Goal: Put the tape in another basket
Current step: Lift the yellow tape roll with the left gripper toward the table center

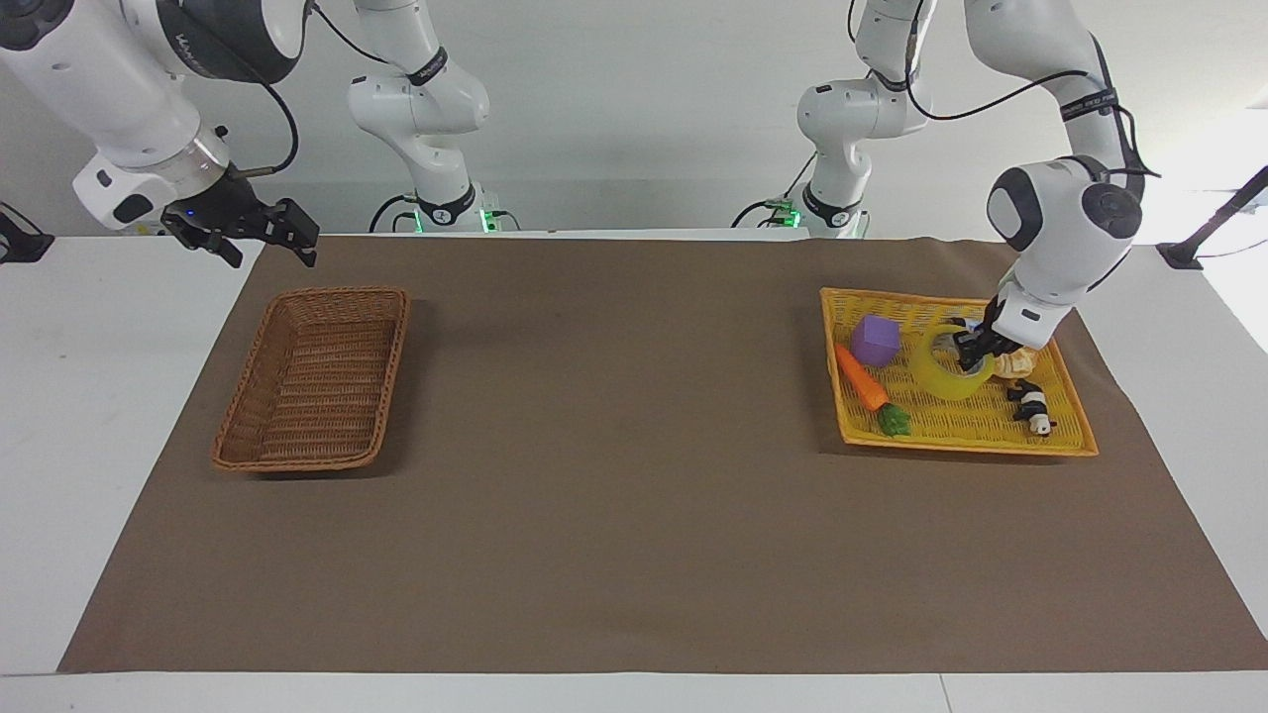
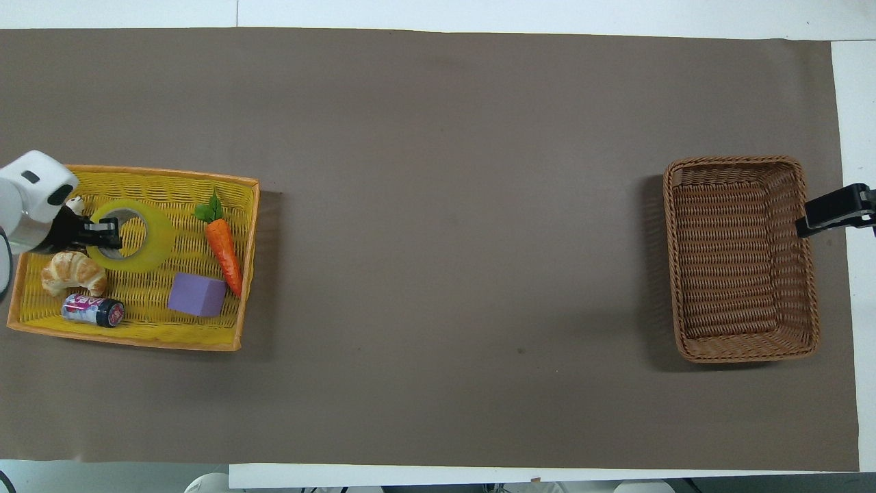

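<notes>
Layout: two containers at either end of the table mat, all loose items in one.

The tray sits at the left arm's end of the mat, the basket at the right arm's end, well apart. In the tray: the cube beside the carrot; the croissant and, nearer the robots, the can; the panda figure farthest from the robots. The tape is tilted over the tray, gripped at its rim by the left gripper. The right gripper waits above the basket's outer edge.
</notes>
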Controlling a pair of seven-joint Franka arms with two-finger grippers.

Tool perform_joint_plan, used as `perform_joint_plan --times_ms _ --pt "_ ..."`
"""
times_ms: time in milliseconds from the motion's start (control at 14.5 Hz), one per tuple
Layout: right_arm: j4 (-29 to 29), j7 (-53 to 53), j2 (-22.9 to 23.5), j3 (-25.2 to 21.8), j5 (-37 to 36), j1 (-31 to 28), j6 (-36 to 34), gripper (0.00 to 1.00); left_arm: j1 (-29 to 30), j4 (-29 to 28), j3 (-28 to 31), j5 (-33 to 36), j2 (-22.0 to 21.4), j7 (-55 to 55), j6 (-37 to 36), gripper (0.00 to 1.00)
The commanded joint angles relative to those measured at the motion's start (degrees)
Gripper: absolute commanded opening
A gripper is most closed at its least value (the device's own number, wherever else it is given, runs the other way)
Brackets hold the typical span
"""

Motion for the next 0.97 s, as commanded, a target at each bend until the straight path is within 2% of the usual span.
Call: perform_joint_plan --times_ms 0,69,415,553,622,761,899 --pt "-0.24 -1.26 -0.54 -0.07 -0.50 0.00 -0.52 1.00 -5.98 12.91 0.24 -9.47 5.08 -6.41 -7.52 0.00" --pt "-0.24 -1.26 -0.45 -0.07 -0.50 0.00 -0.52 1.00 -9.31 13.19 0.24 -12.64 5.18 -9.92 -6.83 0.00" --pt "-0.24 -1.26 -0.45 -0.07 -0.50 0.00 -0.52 1.00 -24.87 13.20 0.15 -18.02 5.09 -22.68 -1.48 0.00" --pt "-0.24 -1.26 -0.45 -0.07 -0.50 0.00 -0.52 1.00 -30.06 13.02 0.15 -20.32 5.18 -28.82 3.00 0.00" --pt "-0.24 -1.26 -0.54 -0.07 -0.50 0.00 -0.52 1.00 -31.30 13.02 0.15 -20.32 5.18 -29.55 4.50 0.00" --pt "-0.16 -1.26 -3.07 -0.25 -0.59 -0.88 -6.03 1.00 -31.49 12.93 0.15 -20.23 5.18 -29.38 4.69 0.00" --pt "-0.15 -1.43 -3.53 -0.60 -0.42 -3.33 -6.15 1.00 -32.45 12.85 0.15 -20.06 5.09 -28.94 4.51 0.00"
